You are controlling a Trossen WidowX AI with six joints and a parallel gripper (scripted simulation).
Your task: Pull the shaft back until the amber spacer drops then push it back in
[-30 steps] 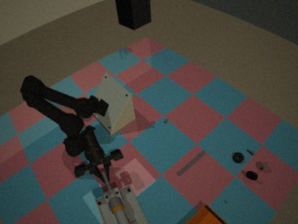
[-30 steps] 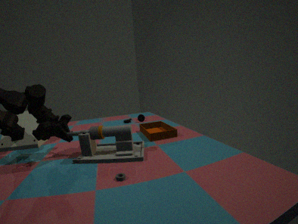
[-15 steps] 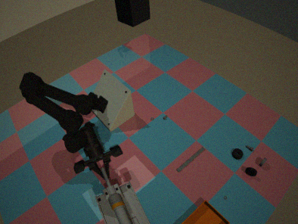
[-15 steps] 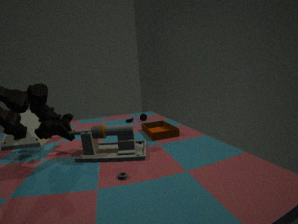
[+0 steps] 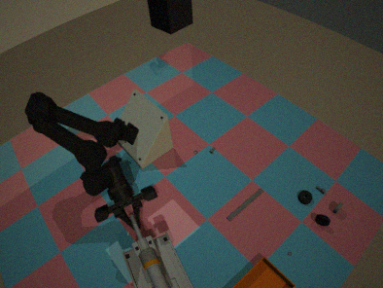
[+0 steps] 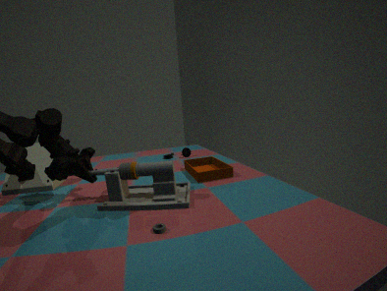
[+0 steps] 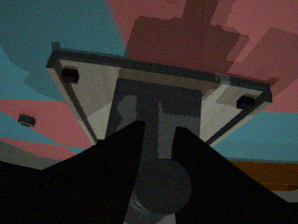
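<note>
We've got the gripper [image 5: 135,217] [image 6: 92,173] [image 7: 158,133] pinching the thin grey shaft [image 5: 140,235] [image 6: 104,172] [image 7: 164,187], jaws closed in on its exposed end. In the exterior view it runs level from 9 o'clock toward 3, through the upright support [image 6: 114,186] toward the housing block [image 6: 164,188]; from the top it's roughly 11 to 5.

We'd guess it's stiff and fairly light, maybe slick since it's round, so we'd keep this end grip, square on, and pull dead straight. Tilt it and it'll probably bind; overshoot and we'd risk losing another spacer.

Looks-wise: plain matte grey, slim rod, blunt round end in the wrist view. The amber spacer [image 5: 152,261] [image 6: 133,170] is a bright ring up on the line, not dropped yet, with fatter grey sections either side.
</note>
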